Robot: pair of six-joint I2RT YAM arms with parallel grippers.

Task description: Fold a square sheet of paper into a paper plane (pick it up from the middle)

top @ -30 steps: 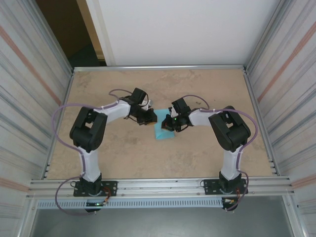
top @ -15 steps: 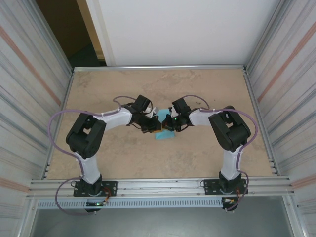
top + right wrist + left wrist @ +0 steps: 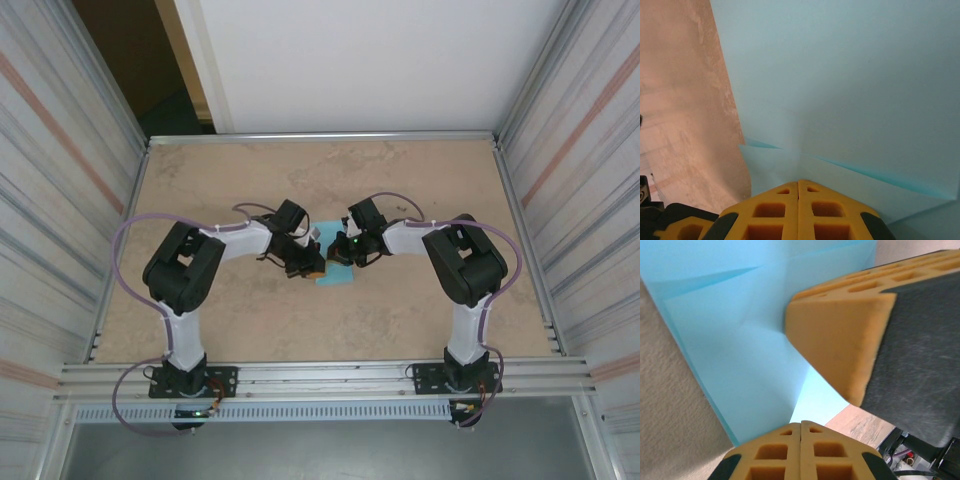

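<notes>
Two tools clenched: left tool (image 3: 800,426), right tool (image 3: 798,184), tips against square sheet of paper (image 3: 336,278), middle of counter (image 3: 250,320). Overhead gives me sheet's corner; wrist views add creases. Pinched? Cannot tell.

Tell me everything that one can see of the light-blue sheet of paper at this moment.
The sheet of paper is thin, plain light blue and without marks. It is partly folded: both wrist views show sharp creases and overlapping layers. It lies near the middle of the beige table, with much of it hidden under the claws in the top view. The shut left claw and the shut right claw meet it at their tips. I cannot tell whether they pinch it or only press it.
</notes>
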